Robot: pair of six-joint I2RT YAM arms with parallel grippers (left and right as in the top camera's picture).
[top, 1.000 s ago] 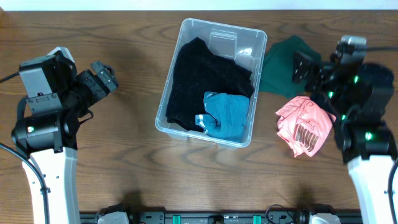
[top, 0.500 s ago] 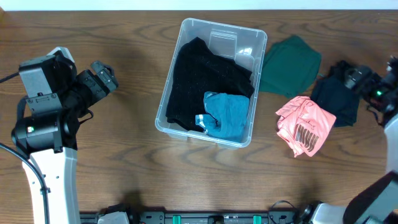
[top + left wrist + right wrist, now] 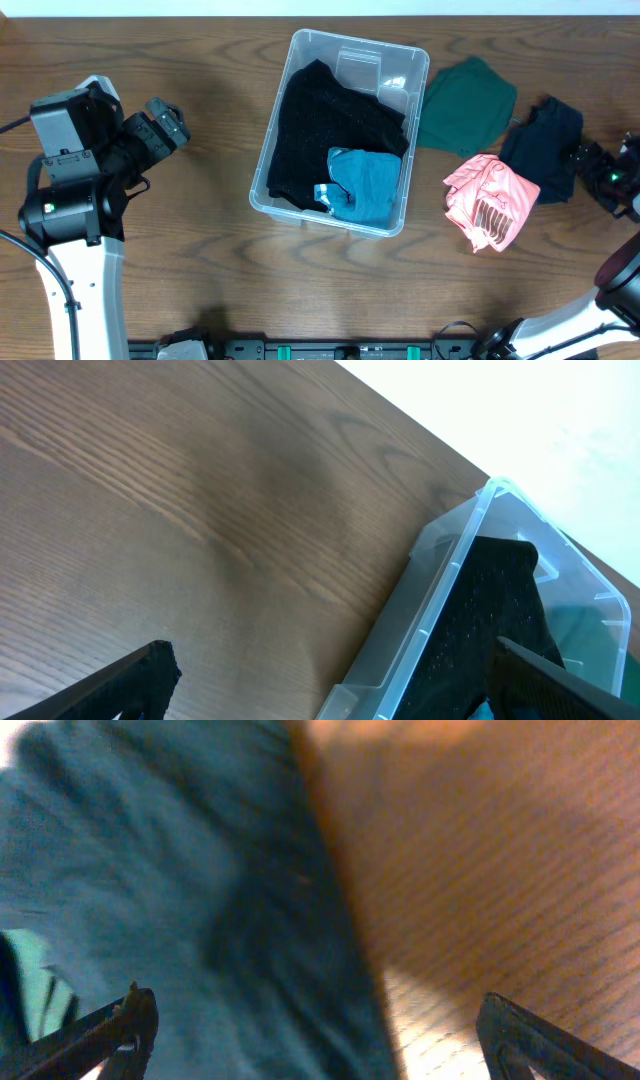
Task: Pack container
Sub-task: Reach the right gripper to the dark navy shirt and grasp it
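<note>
Two items packed, black cloth [image 3: 320,130] and blue cloth [image 3: 365,185], in the container [image 3: 355,40] mid-surface; green cloth [image 3: 465,105], pink cloth [image 3: 490,195], navy cloth [image 3: 545,150] remain at right; left tool [image 3: 168,118] and right tool [image 3: 315,1020] both spread, empty.

Dark wood-grain table [image 3: 200,250]; perhaps white wall

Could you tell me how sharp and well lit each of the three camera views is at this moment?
Overhead: sharp and evenly lit, with faint glare on the clear rectangular plastic container. Left wrist: sharp on the brown wooden table, but the top right corner is blown out to white. Right wrist: blurred throughout, too close to the dark blue garment.
</note>
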